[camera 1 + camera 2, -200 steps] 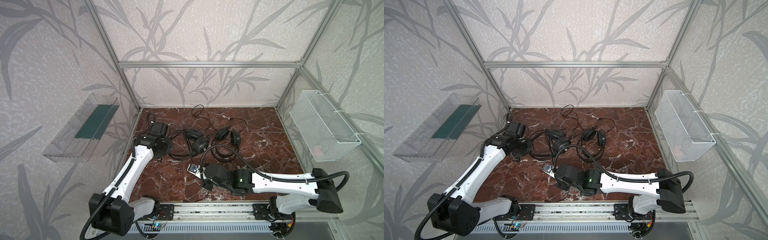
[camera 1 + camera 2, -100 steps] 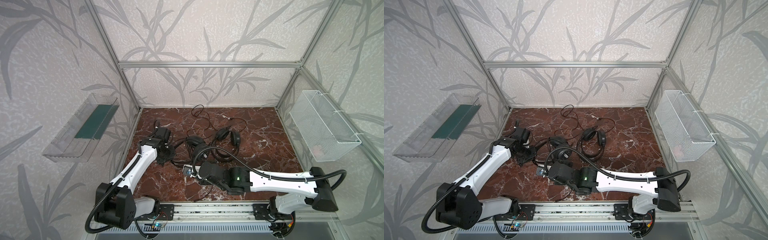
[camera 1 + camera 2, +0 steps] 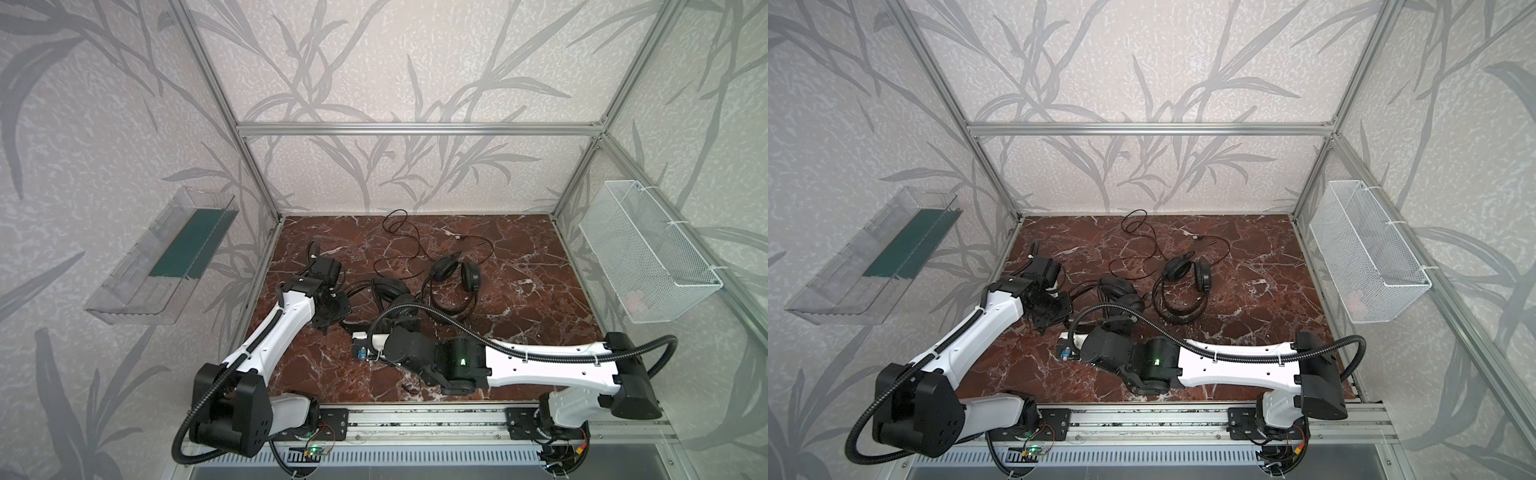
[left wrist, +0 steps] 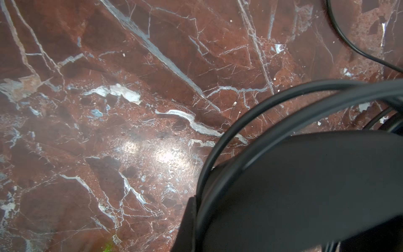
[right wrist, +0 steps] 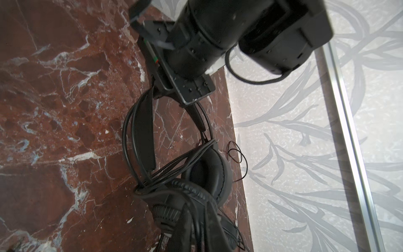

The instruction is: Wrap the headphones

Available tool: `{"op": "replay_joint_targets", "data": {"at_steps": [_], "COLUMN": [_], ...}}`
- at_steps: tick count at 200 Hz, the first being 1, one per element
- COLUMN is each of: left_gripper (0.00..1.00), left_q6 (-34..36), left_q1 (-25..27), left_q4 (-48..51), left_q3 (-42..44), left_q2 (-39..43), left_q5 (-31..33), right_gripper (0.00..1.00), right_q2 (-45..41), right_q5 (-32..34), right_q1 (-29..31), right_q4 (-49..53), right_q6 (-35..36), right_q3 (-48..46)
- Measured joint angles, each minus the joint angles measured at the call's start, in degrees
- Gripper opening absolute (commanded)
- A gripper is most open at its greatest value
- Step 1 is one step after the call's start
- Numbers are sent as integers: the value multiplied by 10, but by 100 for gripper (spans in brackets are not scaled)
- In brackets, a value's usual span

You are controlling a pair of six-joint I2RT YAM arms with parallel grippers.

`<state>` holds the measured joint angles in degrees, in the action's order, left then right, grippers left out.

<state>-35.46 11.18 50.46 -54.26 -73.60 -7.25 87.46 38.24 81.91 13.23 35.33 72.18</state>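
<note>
Both top views look down from high before the table [image 3: 519, 291]; both wrist views sit close above it, sharing the headphones [image 5: 205, 174].

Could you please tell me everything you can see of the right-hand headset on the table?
The right-hand headset is black, with two round padded earcups side by side and a thin double-wire headband looping toward the front. It lies on the red-brown marble table, unwrapped: a thin cable trails loosely from it toward the back wall. Whether it touches the other headset beside it cannot be told.
</note>
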Motion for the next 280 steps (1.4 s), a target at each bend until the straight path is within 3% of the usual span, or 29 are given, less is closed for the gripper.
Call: {"op": "replay_joint_targets", "data": {"at_steps": [40,55,69,94,108,138,189,210,239,280], "left_gripper": [0,0,0,0,0,0,0,0,0,0], "left_q6": [2,4,5,8,9,9,9,9,10,10], "left_q1": [0,0,0,1,1,1,1,1,1,1], "left_q4": [-3,-4,-4,-5,-7,-8,-8,-8,-8,-12], "left_q3": [0,0,0,0,0,0,0,0,0,6], "left_q2": [-1,-1,-1,-1,-1,0,6,9,11,23], "left_q5": [1,0,0,0,1,0,0,1,1,3], "right_gripper": [21,10,10,22,32,42,44,42,31,30], "right_q2": [0,0,0,0,-7,-61,-148,-111,-22,92], "right_q5": [14,14,14,13,4,-33,-191,-241,-289,-321], "right_q1": [9,9,7,0,-4,-8,24,42,61,81], "right_q4": [-31,-38,-39,-39,-31,0,30,32,37,28], "right_q6": [46,63,71,66,37,-58,-209,-257,-301,-333], "right_q3": [4,4,8,23,23,-20,-188,-226,-212,-150]}}
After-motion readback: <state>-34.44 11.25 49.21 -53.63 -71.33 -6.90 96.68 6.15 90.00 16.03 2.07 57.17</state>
